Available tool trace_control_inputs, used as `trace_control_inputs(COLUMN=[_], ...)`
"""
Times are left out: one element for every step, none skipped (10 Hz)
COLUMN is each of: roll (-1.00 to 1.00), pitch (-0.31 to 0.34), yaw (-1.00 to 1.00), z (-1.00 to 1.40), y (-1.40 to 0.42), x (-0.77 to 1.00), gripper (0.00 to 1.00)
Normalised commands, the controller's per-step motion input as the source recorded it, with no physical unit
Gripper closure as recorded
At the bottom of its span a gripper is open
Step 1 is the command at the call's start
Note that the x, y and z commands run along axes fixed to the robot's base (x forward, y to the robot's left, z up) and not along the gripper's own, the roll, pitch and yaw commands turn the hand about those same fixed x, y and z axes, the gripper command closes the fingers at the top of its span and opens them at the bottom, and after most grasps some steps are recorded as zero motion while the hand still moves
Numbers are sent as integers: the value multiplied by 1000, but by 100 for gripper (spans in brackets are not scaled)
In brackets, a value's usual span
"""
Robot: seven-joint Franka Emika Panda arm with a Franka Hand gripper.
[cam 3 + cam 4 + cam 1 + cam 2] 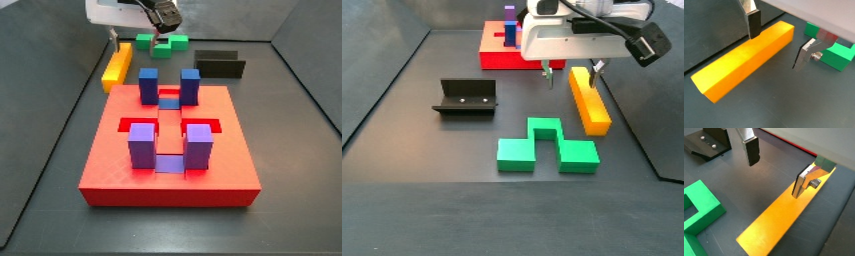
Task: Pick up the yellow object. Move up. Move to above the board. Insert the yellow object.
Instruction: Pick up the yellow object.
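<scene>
The yellow object [588, 100] is a long yellow-orange bar lying flat on the dark floor; it also shows in a side view [118, 66] and in both wrist views [747, 60] [781, 220]. My gripper [571, 71] is open and empty. It hovers near the bar's middle, with one finger above it and the other off to one side and not touching it, as both wrist views show [774, 52] [774, 179]. The board [167, 150] is a red slab with two dark-blue and two purple posts; in a side view [496, 50] my gripper partly hides it.
A green notched block [543, 150] lies beside the bar and shows in both wrist views [836, 54] [701, 213]. The dark fixture [465, 98] stands on the floor to one side. A black block [221, 66] lies behind the board. Walls enclose the floor.
</scene>
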Motion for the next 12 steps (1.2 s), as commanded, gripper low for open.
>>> trace_control_inputs(roll=[-10,0,20,0,0,-6,-4,-114,0,0,0,0], pitch=[-13,-27,-36,-21,-10,-3,0,0,-4,-20,-14,-11], yaw=[60,54,26,0,-69,-80,-74,0,-9,0,0,0], z=[0,-263,-431,-249,-94,-20,-34,63,-97,-149,-131,-183], y=[-180,-194,-171,0,46,57,29,89,0,0,0,0], x=[-89,-154,-209,-266,-294,-246,-231,-63,-160,-57,-20,-17], gripper=[0,0,0,0,0,0,0,0,0,0,0,0])
